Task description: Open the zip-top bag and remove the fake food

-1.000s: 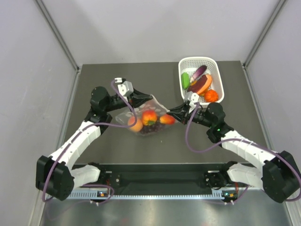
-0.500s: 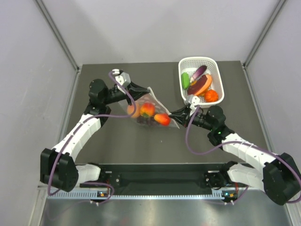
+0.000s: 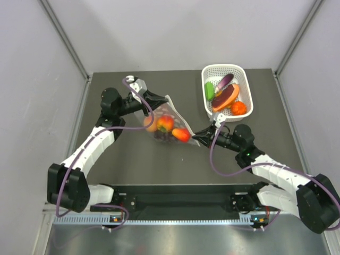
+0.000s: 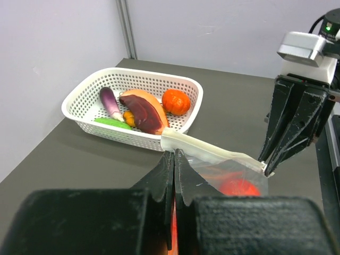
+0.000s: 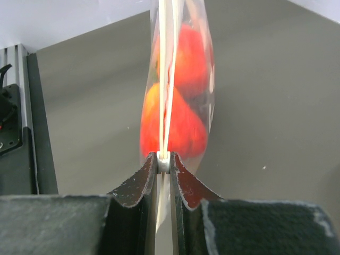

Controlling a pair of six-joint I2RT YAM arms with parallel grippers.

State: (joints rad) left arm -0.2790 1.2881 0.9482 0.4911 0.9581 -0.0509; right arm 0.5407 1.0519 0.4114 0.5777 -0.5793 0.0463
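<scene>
Fake food (image 3: 166,123) inside zip-top bag (image 3: 175,111) — basket (image 3: 223,66) behind, rightward.

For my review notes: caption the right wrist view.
Right tool clamps the zip-top bag by its edge; fake food inside.

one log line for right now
left tool: shut on zip-top bag | right tool: shut on zip-top bag | fake food: inside bag

My left gripper (image 3: 162,99), upper left of centre, is clamped; my right gripper (image 3: 199,133), mid-frame, is clamped too.
</scene>
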